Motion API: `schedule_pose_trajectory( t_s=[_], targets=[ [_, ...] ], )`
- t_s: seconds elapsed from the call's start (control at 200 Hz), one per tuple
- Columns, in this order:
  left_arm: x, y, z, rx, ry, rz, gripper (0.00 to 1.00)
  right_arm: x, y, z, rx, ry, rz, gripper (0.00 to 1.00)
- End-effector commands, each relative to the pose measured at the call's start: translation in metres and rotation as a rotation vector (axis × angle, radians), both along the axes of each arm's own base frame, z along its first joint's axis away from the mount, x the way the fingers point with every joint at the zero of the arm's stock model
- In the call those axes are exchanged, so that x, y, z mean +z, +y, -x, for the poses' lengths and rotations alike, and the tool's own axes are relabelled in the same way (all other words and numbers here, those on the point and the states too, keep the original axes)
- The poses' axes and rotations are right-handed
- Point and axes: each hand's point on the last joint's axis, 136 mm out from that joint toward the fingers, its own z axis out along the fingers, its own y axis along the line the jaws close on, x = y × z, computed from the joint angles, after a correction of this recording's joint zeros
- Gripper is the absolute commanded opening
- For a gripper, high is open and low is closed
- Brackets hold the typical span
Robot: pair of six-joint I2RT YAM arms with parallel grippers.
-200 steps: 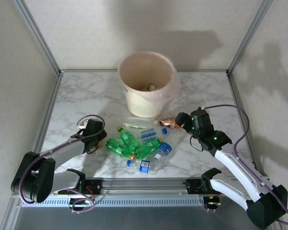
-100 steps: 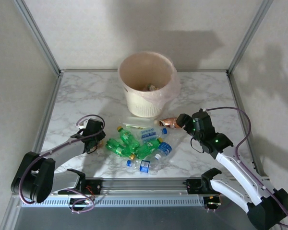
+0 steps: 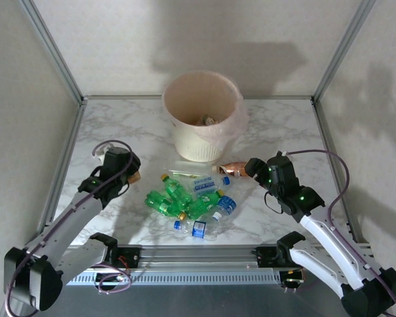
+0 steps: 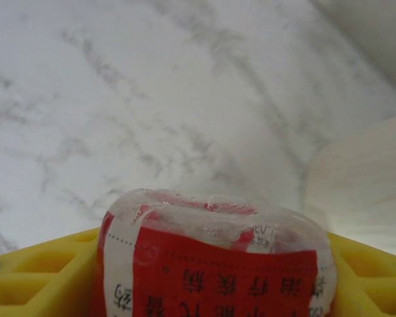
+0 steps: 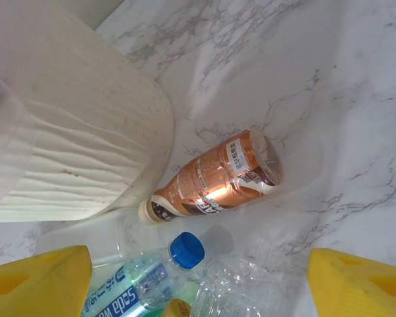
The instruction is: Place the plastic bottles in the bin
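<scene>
- The left gripper is closed on the red-label bottle; in the left wrist view the bottle sits pinched between the yellow fingers, its end facing the camera; in the top view this gripper is over the marble table, to the left of the heap and well apart from the bin
- The right gripper has its jaws spread wide with nothing between them; it is just beside the copper-brown bottle, on that bottle's right in the top view
- The copper-brown bottle lies on its side on the table, its cap end close to the foot of the bin and its base end toward the right gripper; whether the cap touches the bin I cannot tell
- The heap of bottles lies on the table in front of the bin, between the two arms; green ones are on its left, clear ones with blue labels on its right and near side; a blue-capped bottle lies just below the copper-brown one in the right wrist view
- The bin stands upright at the far middle of the table, a thin liner draped over its rim; a few small things lie at its bottom, too small to name
</scene>
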Motion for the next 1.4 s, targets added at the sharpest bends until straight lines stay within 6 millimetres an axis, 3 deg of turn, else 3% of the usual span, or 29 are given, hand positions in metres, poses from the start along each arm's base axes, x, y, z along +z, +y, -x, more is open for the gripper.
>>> schedule_pose_trajectory(
  t_s=[0.0, 0.215, 0.406, 0.586, 0.751, 0.856, 1.051, 1.227, 1.392],
  targets=[
    [0.049, -0.01, -0.002, -0.049, -0.099, 0.038, 0.53, 0.005, -0.008, 0.001, -0.029, -0.007, 0.02, 0.85],
    [0.13, -0.022, -0.016, -0.095, -0.283, 0.11, 0.55, 0.006, -0.008, 0.001, -0.032, -0.003, 0.021, 0.85],
    [0.189, -0.068, -0.038, -0.228, -0.445, 0.283, 0.56, 0.001, -0.01, 0.004, -0.038, 0.008, 0.024, 0.85],
    [0.252, -0.122, -0.063, -0.34, -0.55, 0.313, 0.57, -0.006, -0.012, 0.007, -0.04, 0.024, 0.022, 0.85],
    [0.289, -0.145, -0.085, -0.363, -0.63, 0.347, 0.59, -0.008, -0.013, 0.011, -0.041, 0.026, 0.015, 0.85],
    [0.291, -0.166, -0.106, -0.405, -0.62, 0.358, 0.6, -0.008, -0.013, 0.012, -0.041, 0.031, 0.016, 0.85],
    [0.267, -0.208, -0.141, -0.487, -0.559, 0.368, 0.61, -0.005, -0.013, 0.013, -0.039, 0.027, 0.011, 0.85],
    [0.241, -0.224, -0.164, -0.494, -0.493, 0.337, 0.62, -0.001, -0.015, 0.014, -0.044, 0.028, 0.019, 0.85],
    [0.229, -0.23, -0.168, -0.503, -0.467, 0.321, 0.68, 0.001, -0.017, 0.015, -0.051, 0.023, 0.021, 0.85]
  ],
)
